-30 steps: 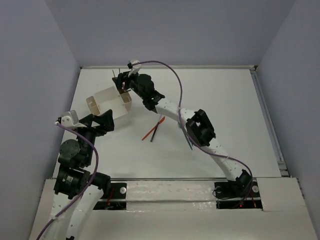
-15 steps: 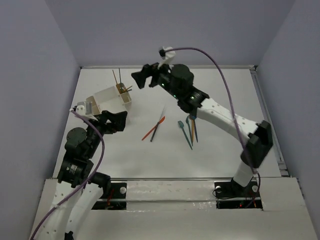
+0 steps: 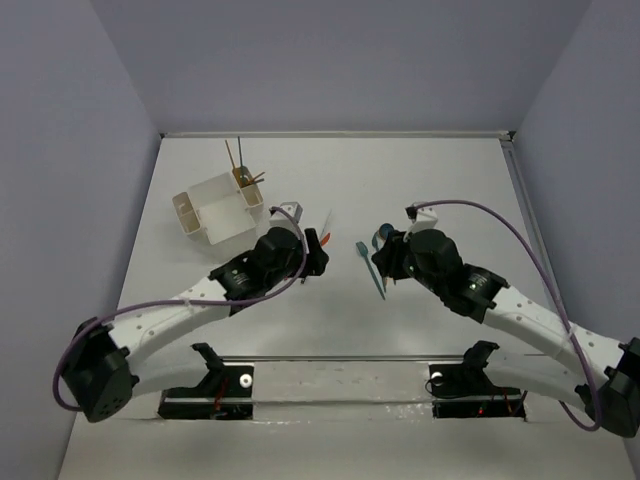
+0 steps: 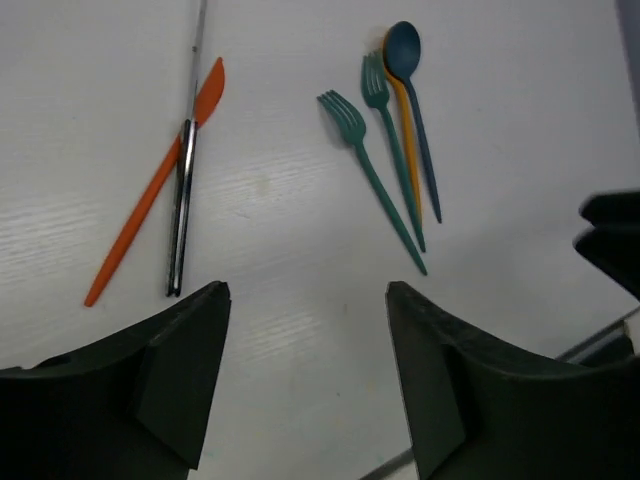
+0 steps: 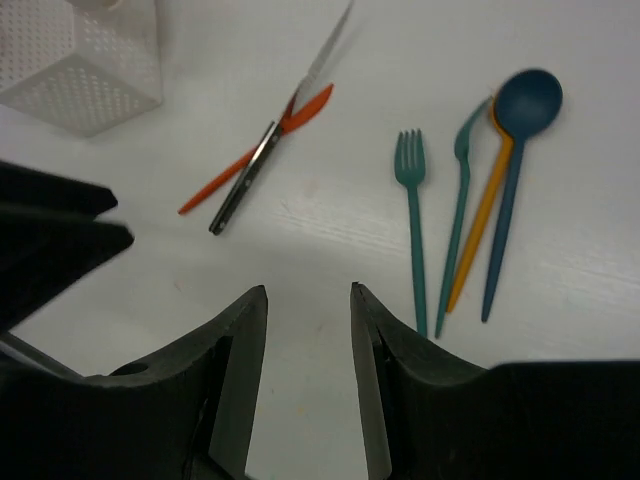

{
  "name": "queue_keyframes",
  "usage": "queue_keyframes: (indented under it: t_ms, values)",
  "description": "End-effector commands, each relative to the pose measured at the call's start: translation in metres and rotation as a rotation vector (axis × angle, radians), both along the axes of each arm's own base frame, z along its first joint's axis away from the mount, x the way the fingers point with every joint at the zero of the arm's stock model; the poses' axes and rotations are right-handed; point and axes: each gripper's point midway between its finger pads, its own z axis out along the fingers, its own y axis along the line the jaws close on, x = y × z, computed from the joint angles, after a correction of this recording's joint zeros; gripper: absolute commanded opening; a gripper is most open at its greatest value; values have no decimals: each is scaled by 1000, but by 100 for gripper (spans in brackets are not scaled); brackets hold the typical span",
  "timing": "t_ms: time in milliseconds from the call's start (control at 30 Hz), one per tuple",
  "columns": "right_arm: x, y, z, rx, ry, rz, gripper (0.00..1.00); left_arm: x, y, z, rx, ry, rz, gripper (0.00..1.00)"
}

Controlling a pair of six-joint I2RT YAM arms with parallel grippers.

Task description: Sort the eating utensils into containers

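The white container [image 3: 212,208] stands at the back left, with thin sticks [image 3: 240,160] upright in its far end compartment. In the left wrist view an orange knife [image 4: 150,200] and a silver-and-black knife [image 4: 186,170] lie crossed. To their right lie two teal forks [image 4: 368,170], an orange-handled piece [image 4: 407,140] and a dark blue spoon [image 4: 408,70]. My left gripper [image 4: 308,290] is open and empty above bare table near the knives [image 3: 325,222]. My right gripper [image 5: 308,290] is open and empty, near the teal fork [image 5: 412,220] and spoon [image 5: 520,130].
The two grippers [image 3: 316,250] [image 3: 386,256] face each other across the middle of the table, about a hand's width apart. The container's perforated corner [image 5: 85,60] shows at the upper left of the right wrist view. A raised table edge [image 3: 530,230] runs along the right.
The right arm pulled back from the container at the back to the teal utensils. The left arm swung from beside the container out to the knives. The container now stands free.
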Motion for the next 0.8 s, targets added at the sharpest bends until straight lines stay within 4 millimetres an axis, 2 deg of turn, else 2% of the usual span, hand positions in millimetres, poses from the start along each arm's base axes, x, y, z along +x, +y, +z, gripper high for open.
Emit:
queue_keyframes:
  t_ms: [0, 67, 100, 233, 400, 767]
  values:
    - [-28, -34, -11, 27, 54, -67, 45, 60, -8, 5, 156, -99, 140, 54]
    - [-33, -37, -18, 30, 60, -60, 45, 74, -11, -9, 235, -84, 136, 50]
    - [-36, -39, -26, 20, 71, -56, 45, 82, -15, -22, 286, -57, 129, 50]
    - [-40, -39, -26, 41, 54, -32, 46, 104, -13, -45, 353, -21, 86, 46]
    - [-39, -37, -33, 24, 52, -19, 46, 109, -15, -78, 461, 52, 33, 41]
    - [-39, -32, -42, 28, 56, 0, 47, 114, -23, -107, 510, 96, -3, 29]
